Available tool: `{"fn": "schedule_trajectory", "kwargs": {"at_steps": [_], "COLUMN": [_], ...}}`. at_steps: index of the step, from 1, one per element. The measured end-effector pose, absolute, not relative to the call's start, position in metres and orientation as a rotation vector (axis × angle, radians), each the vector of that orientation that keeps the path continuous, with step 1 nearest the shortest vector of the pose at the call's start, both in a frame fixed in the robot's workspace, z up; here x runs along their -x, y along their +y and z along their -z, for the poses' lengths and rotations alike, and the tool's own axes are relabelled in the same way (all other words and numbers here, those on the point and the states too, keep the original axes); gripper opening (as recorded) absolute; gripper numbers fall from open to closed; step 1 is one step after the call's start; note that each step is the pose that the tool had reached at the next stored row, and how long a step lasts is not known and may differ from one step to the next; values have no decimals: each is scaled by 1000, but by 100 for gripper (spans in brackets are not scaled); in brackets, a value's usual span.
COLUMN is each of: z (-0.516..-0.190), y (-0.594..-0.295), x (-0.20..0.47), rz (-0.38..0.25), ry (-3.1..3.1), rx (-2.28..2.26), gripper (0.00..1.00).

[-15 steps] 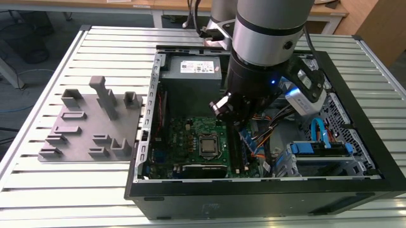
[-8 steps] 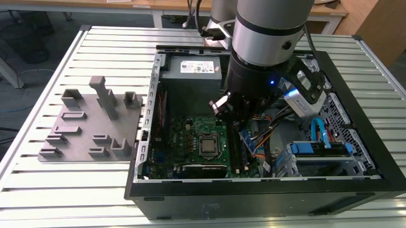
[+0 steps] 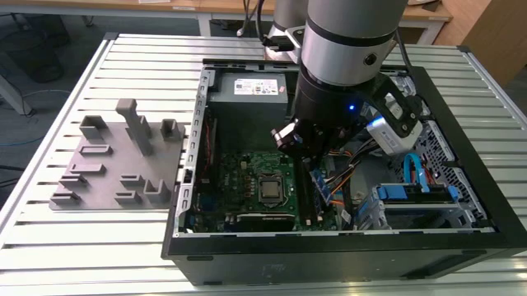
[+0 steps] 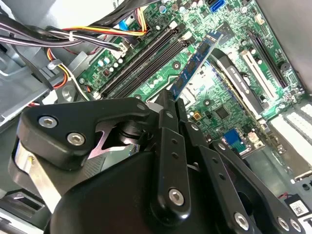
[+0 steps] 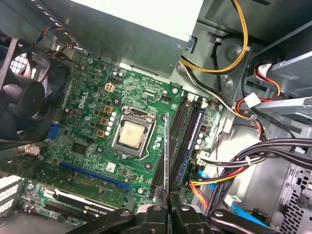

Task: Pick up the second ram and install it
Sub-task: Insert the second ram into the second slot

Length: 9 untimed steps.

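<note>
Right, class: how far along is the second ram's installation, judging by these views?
Done: the second ram is picked up, clamped in the tool. In hand: it hangs over the motherboard, near the memory slots. Left: seating it; it is not yet in a slot.

Second ram (image 4: 195, 62) blue, seemingly black-patched; motherboard (image 5: 83, 131) green; pincer (image 4: 172, 99) black; fixture block (image 3: 115, 163) grey.
</note>
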State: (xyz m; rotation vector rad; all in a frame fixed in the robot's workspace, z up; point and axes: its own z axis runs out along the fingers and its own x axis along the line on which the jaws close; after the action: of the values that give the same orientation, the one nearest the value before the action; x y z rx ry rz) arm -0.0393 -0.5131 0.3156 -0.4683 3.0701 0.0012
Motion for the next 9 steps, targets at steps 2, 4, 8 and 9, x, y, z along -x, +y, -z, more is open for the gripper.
{"fn": "schedule_trajectory", "kwargs": {"at_steps": [2, 4, 8, 9], "z": [-316, -316, -315, -315], "y": [-513, -513, -513, -513], "x": [39, 39, 39, 39], "rz": [-1, 0, 0, 0], "ry": [3073, 3075, 3080, 3081], "rx": [450, 432, 396, 387], "gripper": [14, 14, 14, 14]}}
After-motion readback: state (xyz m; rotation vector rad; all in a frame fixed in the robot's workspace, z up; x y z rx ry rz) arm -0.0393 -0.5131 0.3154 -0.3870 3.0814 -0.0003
